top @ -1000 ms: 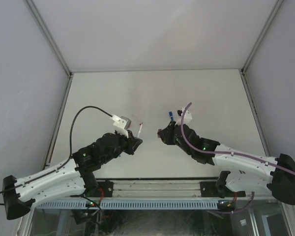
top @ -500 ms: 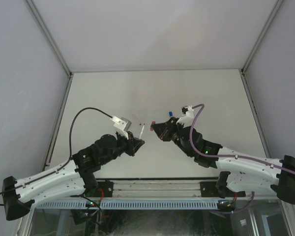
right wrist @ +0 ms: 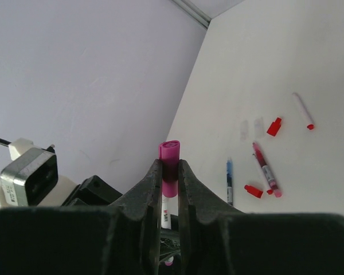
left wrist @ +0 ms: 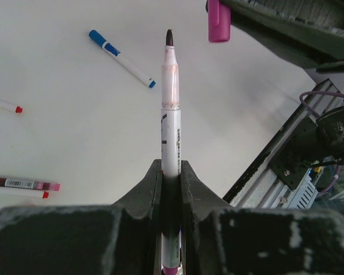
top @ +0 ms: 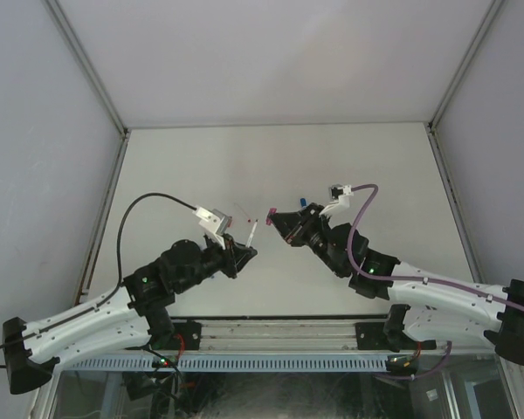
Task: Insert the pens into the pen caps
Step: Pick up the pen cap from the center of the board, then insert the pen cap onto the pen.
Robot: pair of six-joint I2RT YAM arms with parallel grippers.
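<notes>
My left gripper is shut on a white pen with a magenta end; its bare dark tip points up and away. Just right of that tip hangs a magenta pen cap. My right gripper is shut on this pen cap, and the white pen shows behind it. In the top view the left gripper and right gripper face each other at mid-table, the pen and cap a short gap apart.
On the table lie a blue pen, a red-ended pen and a dark-red pen. The right wrist view shows two loose red caps, a blue pen and a white pen. A rail runs along the near edge.
The right gripper has moved left and away from the near edge, bringing the magenta cap close to the pen's tip. The left gripper has shifted only slightly.
</notes>
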